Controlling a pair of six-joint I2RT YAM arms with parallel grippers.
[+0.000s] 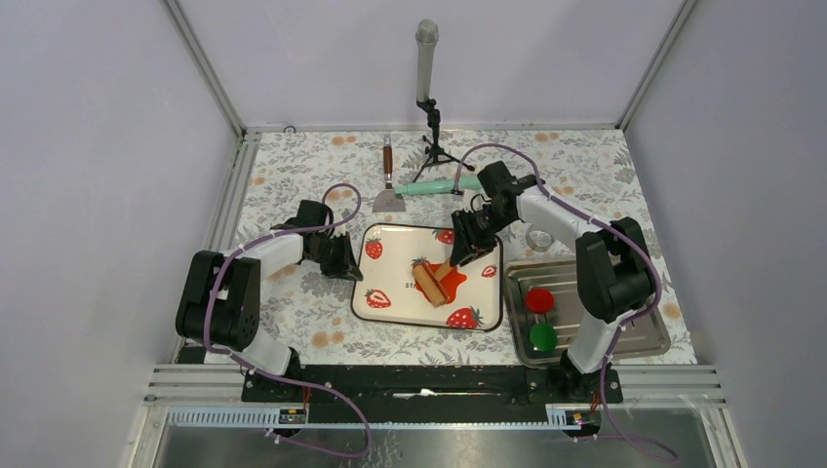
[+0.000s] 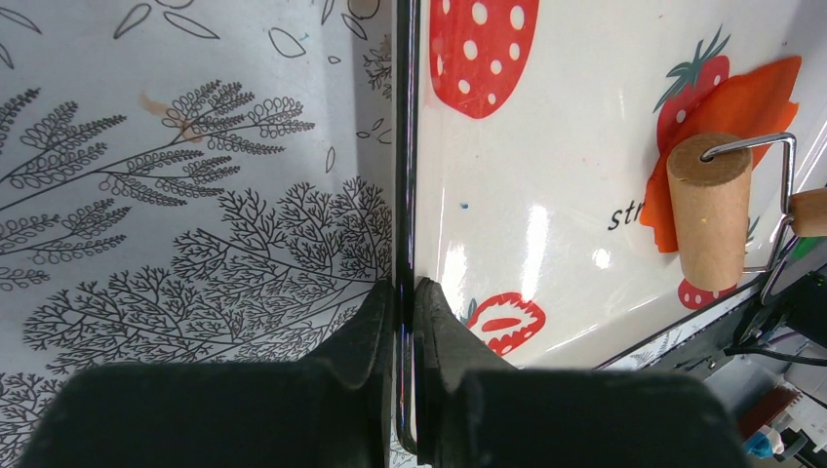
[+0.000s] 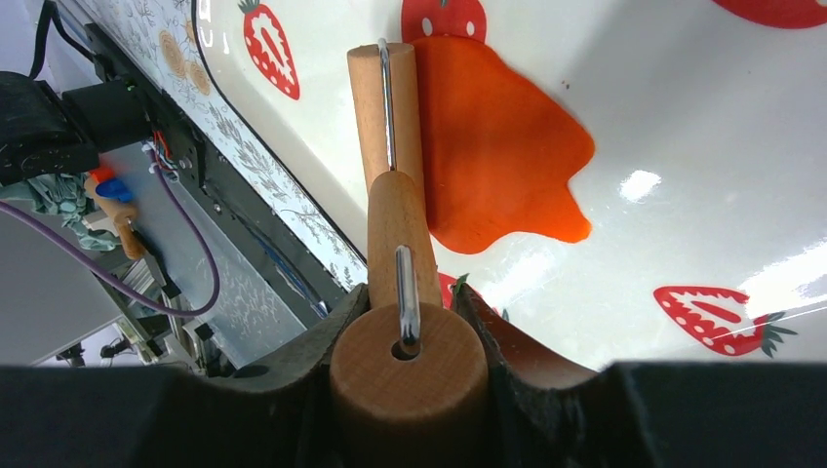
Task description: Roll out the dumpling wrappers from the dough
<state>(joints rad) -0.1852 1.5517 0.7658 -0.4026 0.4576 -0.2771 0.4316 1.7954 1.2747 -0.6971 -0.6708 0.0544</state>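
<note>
While the left claw is pinched tight on the left rim of the strawberry plate, the right claw is clamped around the wooden handle of a little roller, fingers hugging it on both sides. So both are holding something. The dough sits on the plate, a bit right of centre in the top view, squashed into a flat orange-red sheet with a wobbly, uneven edge. The roller's drum rests on one edge of that sheet, and most of the dough shows to the right of it in the right wrist view. At lower right of the top view, a metal tray holds a red disc and a green disc. Above the plate, a scraper and a teal rolling pin lie on the flowery tablecloth.
</note>
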